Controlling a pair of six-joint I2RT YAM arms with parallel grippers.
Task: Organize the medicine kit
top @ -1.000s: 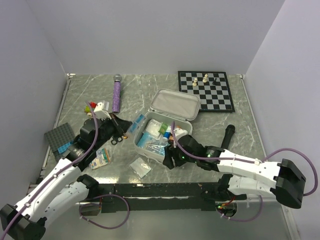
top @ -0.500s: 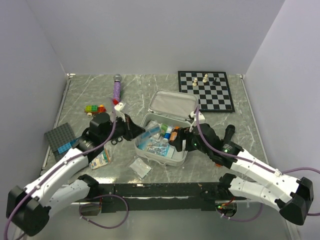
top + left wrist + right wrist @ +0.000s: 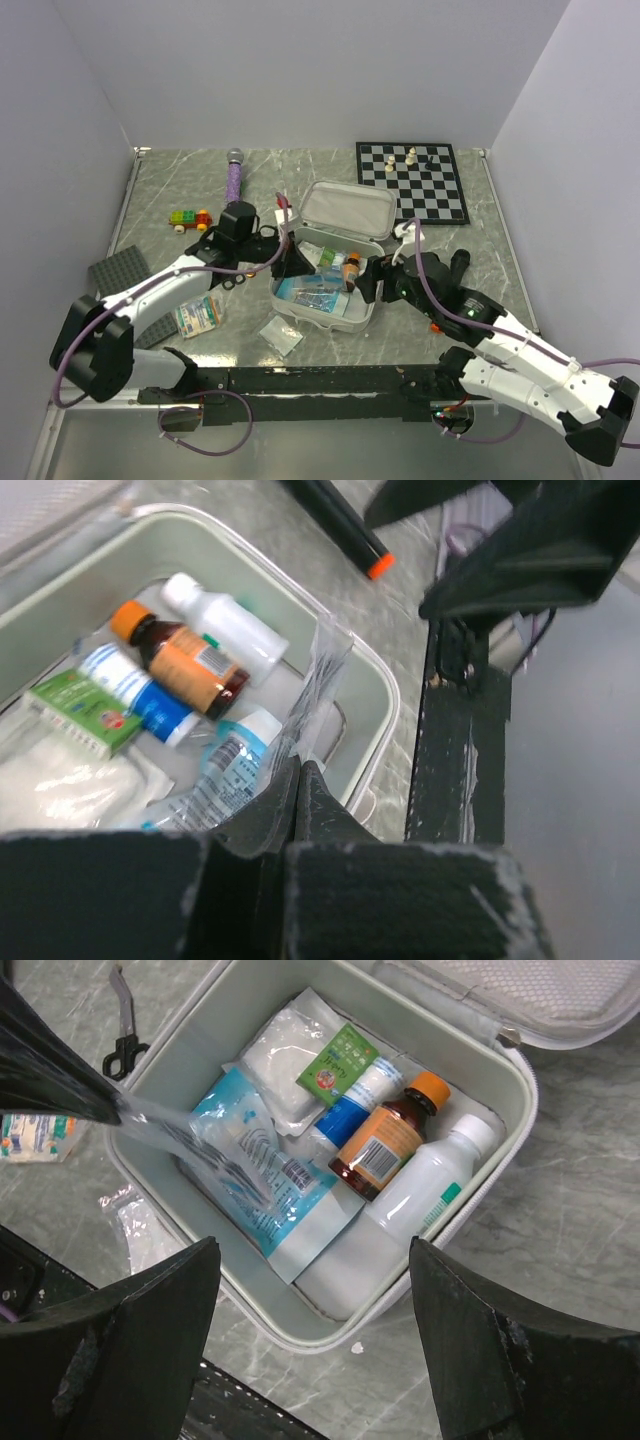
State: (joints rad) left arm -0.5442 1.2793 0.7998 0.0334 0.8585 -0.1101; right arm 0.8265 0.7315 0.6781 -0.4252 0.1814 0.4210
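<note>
The medicine kit (image 3: 360, 312) is a white zip case lying open, its lid (image 3: 350, 208) hinged back. Inside are a brown bottle (image 3: 385, 1150), a white bottle (image 3: 430, 1185), a blue-white tube (image 3: 350, 1110), a green sachet (image 3: 338, 1065) and gauze (image 3: 280, 1055). My left gripper (image 3: 298, 770) is shut on a clear blue-printed packet (image 3: 235, 770) and holds it over the case's left half (image 3: 292, 262). The packet's lower end hangs above the case's contents. My right gripper (image 3: 315, 1290) is open and empty, above the case's near right rim (image 3: 368, 283).
A chessboard (image 3: 412, 180) with pieces lies at the back right. A purple stick (image 3: 233, 180), toy car (image 3: 188, 217), grey baseplate (image 3: 110, 272), scissors (image 3: 120, 1050) and a medicine box (image 3: 197, 315) lie left. A small clear packet (image 3: 281, 335) lies in front, a black marker (image 3: 457, 268) right.
My left gripper has carried the clear packet right, from the table's left to over the open case. My right gripper has drawn back from the case's front to its right rim.
</note>
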